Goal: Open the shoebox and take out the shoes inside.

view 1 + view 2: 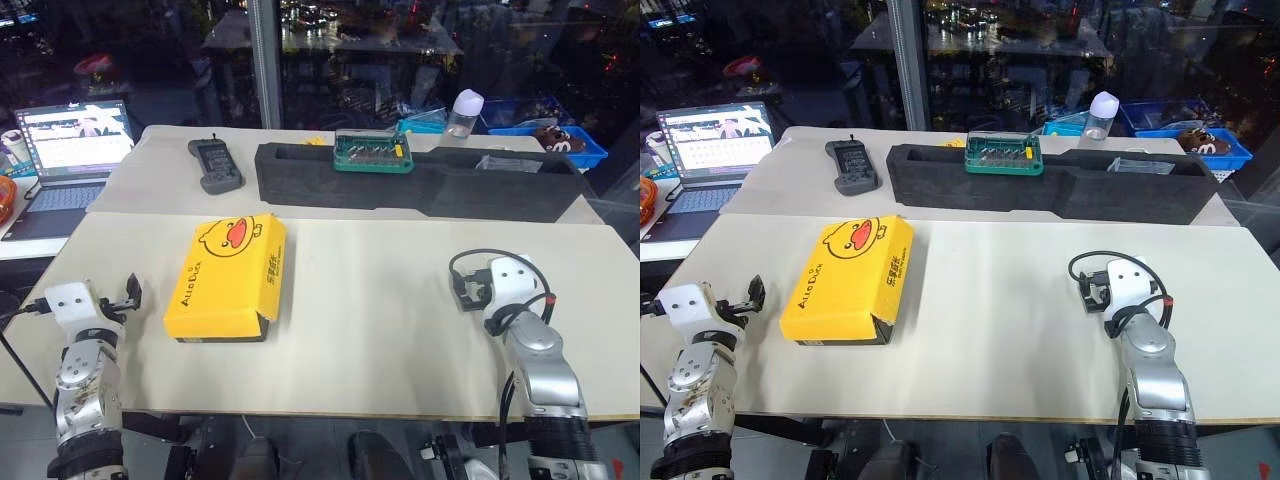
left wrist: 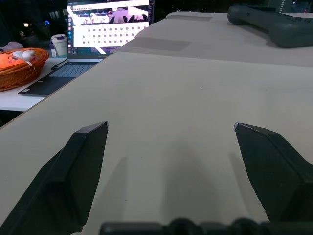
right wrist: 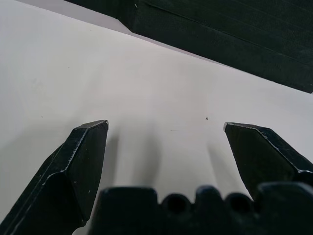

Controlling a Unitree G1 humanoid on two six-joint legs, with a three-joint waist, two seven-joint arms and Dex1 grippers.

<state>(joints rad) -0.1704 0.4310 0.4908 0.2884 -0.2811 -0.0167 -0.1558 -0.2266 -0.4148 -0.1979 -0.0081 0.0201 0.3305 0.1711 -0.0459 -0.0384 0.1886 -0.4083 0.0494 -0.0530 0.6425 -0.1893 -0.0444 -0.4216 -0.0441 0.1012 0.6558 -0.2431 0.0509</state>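
Nearest to us, the left gripper (image 2: 171,128) hangs just above the pale tabletop (image 1: 400,300), its two black fingers (image 2: 80,161) spread wide with nothing but bare table between them. The right gripper (image 3: 166,126) sits the same way on the other side, jaws wide and empty over the same surface.

Just beside the left jaws, toward the table's middle and a little ahead of them, we see the small rectangular cardboard shoebox (image 1: 228,277), its yellow lid with the cartoon duck face shut over black sides and lying flat. It is well apart from the right jaws, with open table between. The shoes cannot be seen with the lid closed.

Farther out, beyond the right jaws, the long black foam tray (image 1: 420,180) runs across the second table, and a green screwdriver-bit case (image 1: 372,151) rests on its top edge. Ahead of the left jaws lies a dark grey handheld controller (image 1: 214,164). Off to the far outer side of the left jaws we see an open laptop (image 1: 72,150) with a lit screen and an orange woven basket (image 2: 19,66). Beyond the tray stand a clear bottle with a white cap (image 1: 464,112) and a blue plastic bin (image 1: 560,140).
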